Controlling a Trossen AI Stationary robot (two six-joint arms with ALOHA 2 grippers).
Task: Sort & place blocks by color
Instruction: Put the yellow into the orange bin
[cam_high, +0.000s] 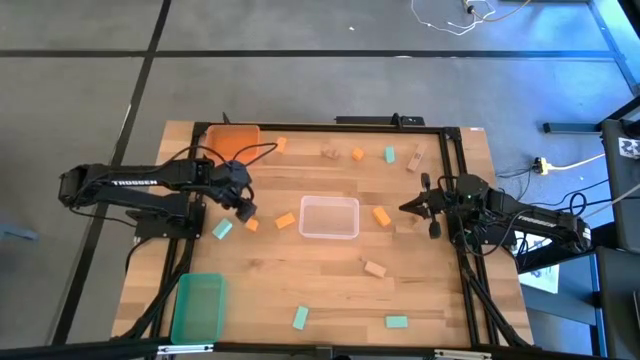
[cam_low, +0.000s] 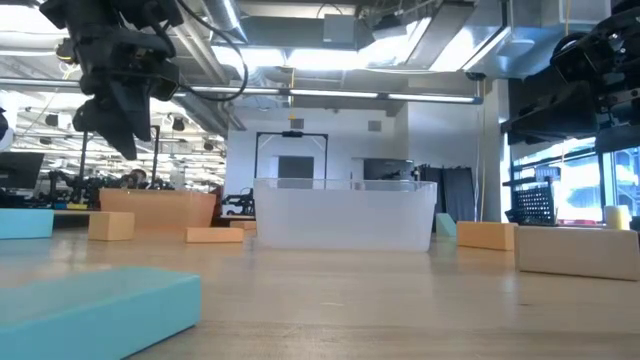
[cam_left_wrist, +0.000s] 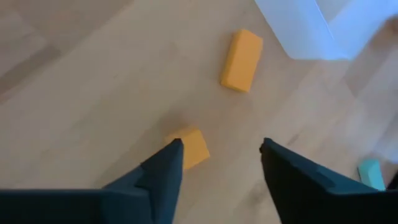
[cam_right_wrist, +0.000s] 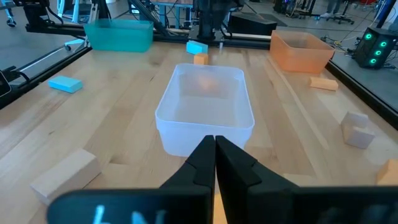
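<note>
The table (cam_high: 330, 290) is showing pale wood planks with a visible grain, framed by dark rails. A clear, thin-walled plastic bin (cam_high: 329, 217) with rounded corners is sitting at the middle, a translucent orange bin (cam_high: 232, 141) at the far left corner and a green bin (cam_high: 198, 305) at the near left edge.

The blocks are lying scattered around the clear bin as small, matte, square-edged bricks in orange, mint green and bare tan wood. The left gripper (cam_high: 246, 210) is hanging just left of the clear bin with its two dark, wedge-shaped fingers spread apart and gripping nothing. In the left wrist view a small orange block (cam_left_wrist: 191, 147) is lying on the wood just beside one fingertip (cam_left_wrist: 169, 155), and a longer orange block (cam_left_wrist: 241, 60) is lying farther off toward the clear bin's corner, its long axis running roughly along the gripper's line of sight. In the high view that longer block is lying slantwise to the table edges. A mint block (cam_high: 222, 229) is lying near the gripper, toward the table's near side.

The right gripper (cam_high: 405, 208) is waiting at the right side of the table, its fingers pressed together on nothing and pointing toward the clear bin. White lettering on the left arm (cam_high: 135, 183) is reading TROSSEN
</note>
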